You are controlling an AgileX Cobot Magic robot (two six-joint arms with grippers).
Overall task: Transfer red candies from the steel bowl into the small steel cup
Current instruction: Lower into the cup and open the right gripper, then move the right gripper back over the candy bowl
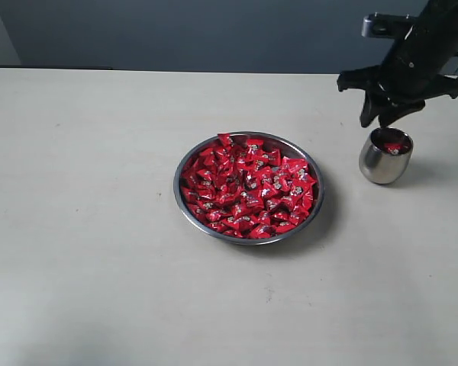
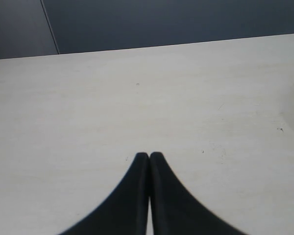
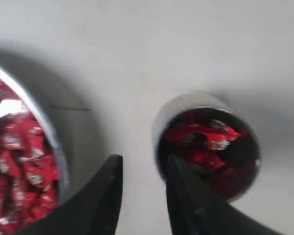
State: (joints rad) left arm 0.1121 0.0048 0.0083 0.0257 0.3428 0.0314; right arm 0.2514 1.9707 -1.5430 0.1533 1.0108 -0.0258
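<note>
The steel bowl (image 1: pixel 185 192) sits mid-table, heaped with red candies (image 1: pixel 248 187). To its right stands the small steel cup (image 1: pixel 382 165) with a few red candies (image 1: pixel 395 146) inside. My right gripper (image 1: pixel 382 118) hangs just above the cup's rim, open and empty. From the right wrist camera, the cup (image 3: pixel 159 122) holds red candies (image 3: pixel 206 139); the right gripper (image 3: pixel 143 164) shows a clear gap, one finger over the cup's edge, and the bowl's rim (image 3: pixel 49 132) curves past beside it. The left gripper (image 2: pixel 149 156) is shut over bare table, holding nothing.
The pale tabletop (image 1: pixel 84 229) stretches wide to the left and front of the bowl. A dark wall (image 1: pixel 198 30) runs behind the table's far edge.
</note>
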